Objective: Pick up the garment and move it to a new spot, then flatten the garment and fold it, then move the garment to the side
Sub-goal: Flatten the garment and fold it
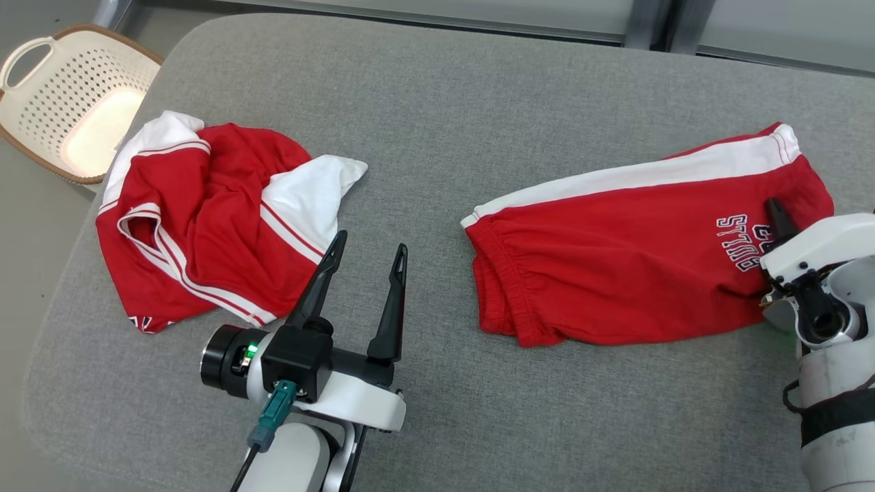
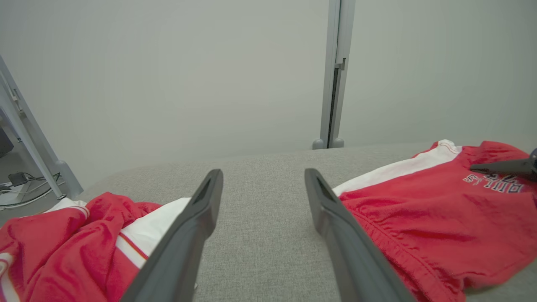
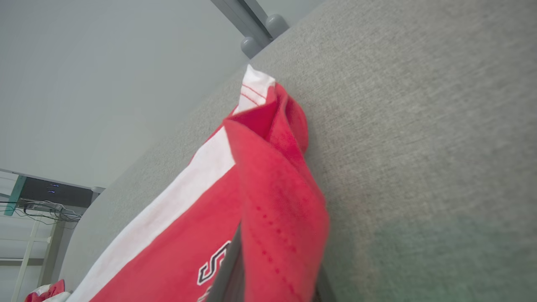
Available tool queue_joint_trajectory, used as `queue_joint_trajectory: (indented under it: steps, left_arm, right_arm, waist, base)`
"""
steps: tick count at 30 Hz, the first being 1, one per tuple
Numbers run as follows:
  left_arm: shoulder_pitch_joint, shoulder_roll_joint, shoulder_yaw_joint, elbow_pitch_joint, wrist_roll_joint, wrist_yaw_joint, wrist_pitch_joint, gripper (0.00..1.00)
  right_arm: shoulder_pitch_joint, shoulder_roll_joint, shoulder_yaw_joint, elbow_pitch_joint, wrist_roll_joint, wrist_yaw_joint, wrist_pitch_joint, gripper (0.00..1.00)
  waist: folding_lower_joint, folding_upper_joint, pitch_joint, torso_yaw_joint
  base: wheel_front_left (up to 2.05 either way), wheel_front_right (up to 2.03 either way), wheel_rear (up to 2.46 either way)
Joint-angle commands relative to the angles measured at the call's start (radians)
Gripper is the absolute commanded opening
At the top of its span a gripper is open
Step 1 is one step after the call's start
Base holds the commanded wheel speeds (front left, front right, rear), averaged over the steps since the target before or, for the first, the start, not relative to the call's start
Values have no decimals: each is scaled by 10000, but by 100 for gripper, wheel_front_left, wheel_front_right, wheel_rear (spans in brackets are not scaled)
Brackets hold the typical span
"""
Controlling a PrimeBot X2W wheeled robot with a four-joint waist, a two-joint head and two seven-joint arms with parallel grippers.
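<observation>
The grey cloth-covered desk (image 1: 437,102) carries the red fabric shorts with a white side stripe (image 1: 615,273) at three o'clock; they look soft, light and limp, apt to sag and bunch, so they are best held at the waistband corners or hem. A crumpled red-and-white jersey (image 1: 205,219) lies at nine o'clock; the right hand (image 1: 779,222) pinches a fold at the shorts' edge; the left hand (image 1: 370,242) hovers between the garments, fingers spread and empty.

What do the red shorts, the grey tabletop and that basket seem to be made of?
The shorts: soft matte knit, probably cotton jersey; it wrinkles and gathers at the waistband. The tabletop: covered in coarse grey woven cloth, grain visible. The basket: likely smooth cream plastic, moulded holes, brown rim.
</observation>
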Motion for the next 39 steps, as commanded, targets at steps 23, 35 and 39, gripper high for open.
queue_joint_trajectory:
  steps: [23,35,39]
  left_arm:
    - [702,40,373,172,286,-353,0,100]
    - [801,40,581,318,402,-433,0,100]
    - [907,40,657,446,443,-470,0,100]
  right_arm:
    - [2600,-364,-1004,-344,149,-12,-2877,0]
    - [2597,87,1070,-1403,429,-12,-3412,0]
    - [2942,152,2478,-2090,893,-12,-3588,0]
  waist:
    - [0,0,-1632,-1841]
    - [0,0,-1892,-1823]
    - [0,0,-2042,-1706]
  base:
    - [0,0,0]
    - [0,0,0]
    - [0,0,0]
